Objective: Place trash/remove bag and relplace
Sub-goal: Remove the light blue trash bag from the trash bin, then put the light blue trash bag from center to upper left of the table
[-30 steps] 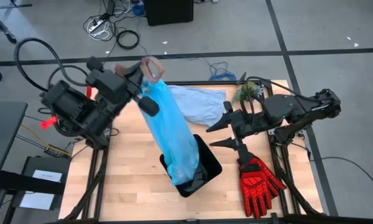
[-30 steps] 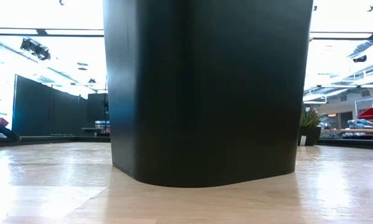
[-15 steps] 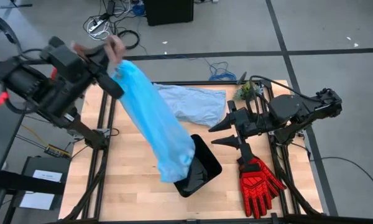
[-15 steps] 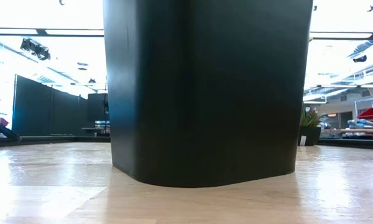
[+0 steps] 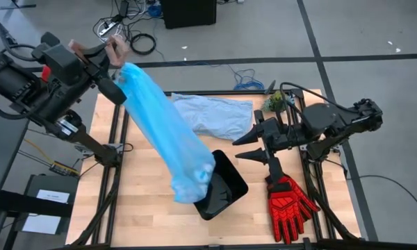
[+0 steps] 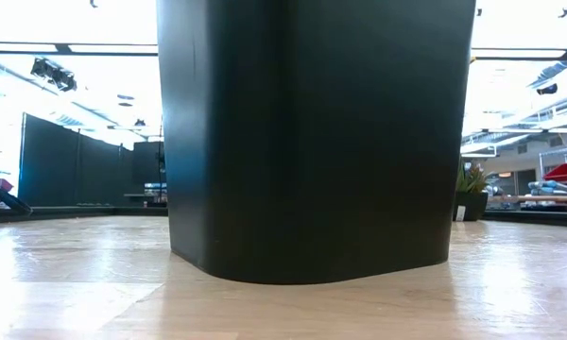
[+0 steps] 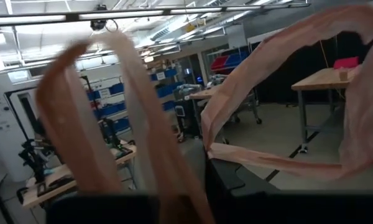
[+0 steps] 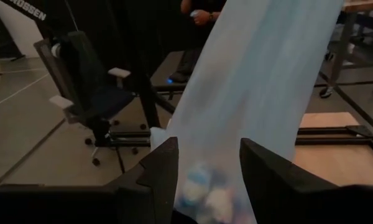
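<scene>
The left gripper is raised beyond the desk's far left corner, its fingers clenched on the pinkish drawstring handles of the bag. In the left wrist view those handles loop up and across in front of the camera. The bag hangs stretched out from that grip. Its long axis runs diagonally in the high view, from the gathered mouth at the far left down to its full bottom end near the middle of the desk. The mouth points toward the left gripper and the rounded bottom points toward the bin. That bottom end sits at the left edge of the black bin's opening; whether it is clear of the bin cannot be told. In the right wrist view, pale trash shows through the thin plastic at the bag's lower end.

Behind the bag, a paler grey-blue bag lies flat on the far part of the desk. The bin stands upright and fills the middle of the low view.

To the right, the right gripper hovers just right of the bin, its fingers spread apart and grasping nothing, aimed toward the bag. A small green plant stands at the far right of the desk, and a red glove lies near the right front.
</scene>
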